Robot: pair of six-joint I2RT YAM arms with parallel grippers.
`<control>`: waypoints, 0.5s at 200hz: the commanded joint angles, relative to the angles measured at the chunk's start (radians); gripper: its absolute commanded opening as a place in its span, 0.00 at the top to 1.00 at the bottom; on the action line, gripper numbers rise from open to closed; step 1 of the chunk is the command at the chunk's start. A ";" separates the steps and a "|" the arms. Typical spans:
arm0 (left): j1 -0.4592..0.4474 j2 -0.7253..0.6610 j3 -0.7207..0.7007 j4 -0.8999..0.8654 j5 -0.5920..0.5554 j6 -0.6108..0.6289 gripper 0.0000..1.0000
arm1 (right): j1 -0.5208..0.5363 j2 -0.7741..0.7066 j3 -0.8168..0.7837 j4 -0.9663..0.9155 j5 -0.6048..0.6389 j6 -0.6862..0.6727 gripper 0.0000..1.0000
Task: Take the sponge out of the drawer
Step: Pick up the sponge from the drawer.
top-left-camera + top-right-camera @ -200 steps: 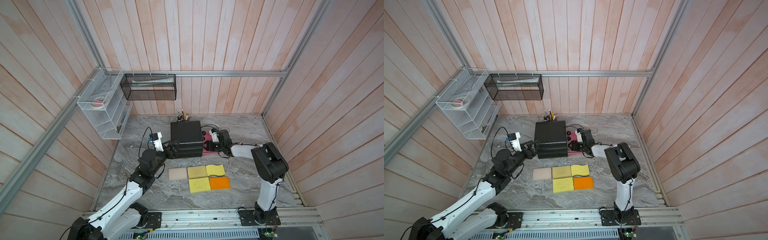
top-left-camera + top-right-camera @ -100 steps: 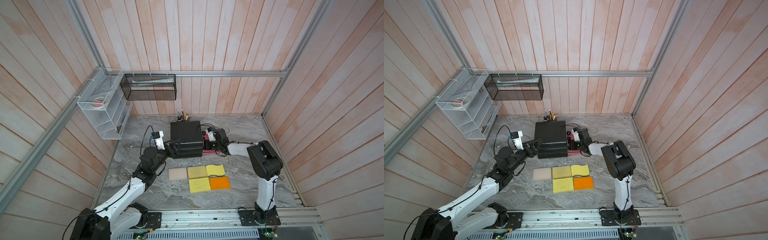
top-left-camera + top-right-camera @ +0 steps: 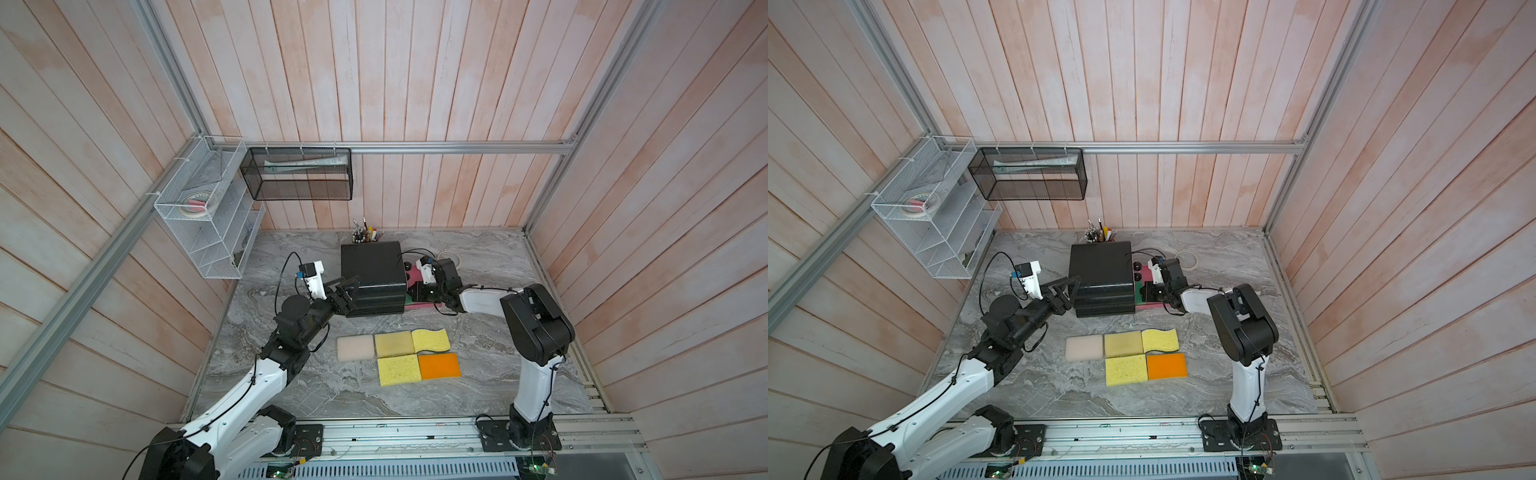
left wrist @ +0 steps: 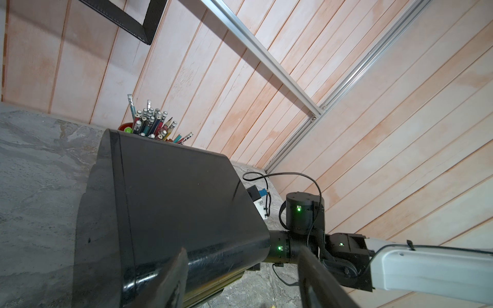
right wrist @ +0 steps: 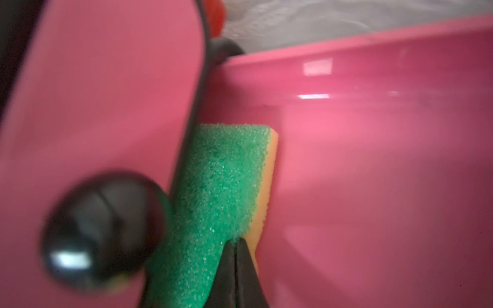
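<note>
Nearest, five loose sponges (image 3: 399, 353) are laid out on the table (image 3: 295, 394), none of them handled. Further back, the left gripper (image 3: 1073, 291) is held at the side of the black cabinet (image 3: 374, 270), jaws wide and empty. Beyond, the pink drawer (image 5: 373, 160) is pulled out. The sponge (image 5: 226, 186) lies inside it, pinched at its edge by the closed right gripper (image 5: 234, 248) — grasped, it seems, but not yet lifted out.

The drawer (image 5: 373, 173) hems the sponge (image 5: 224, 186) closely, a knob (image 5: 104, 229) just beside. Loose sponges (image 3: 395, 345) cover the table (image 3: 490, 332) before the cabinet (image 3: 372, 266); its right side is bare.
</note>
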 commanded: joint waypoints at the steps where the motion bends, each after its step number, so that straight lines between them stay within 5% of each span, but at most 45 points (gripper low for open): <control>1: 0.006 -0.037 -0.007 -0.033 -0.003 0.010 0.33 | -0.063 -0.089 -0.078 0.023 0.048 0.073 1.00; 51: 0.006 -0.075 -0.034 -0.013 0.032 0.023 0.32 | -0.143 -0.295 -0.271 0.276 0.096 0.287 1.00; 66: 0.004 -0.075 -0.053 0.056 0.138 0.056 0.01 | -0.150 -0.344 -0.311 0.394 0.087 0.391 1.00; 100: -0.063 -0.033 -0.062 0.107 0.163 0.107 0.00 | -0.103 -0.432 -0.431 0.726 0.139 0.688 1.00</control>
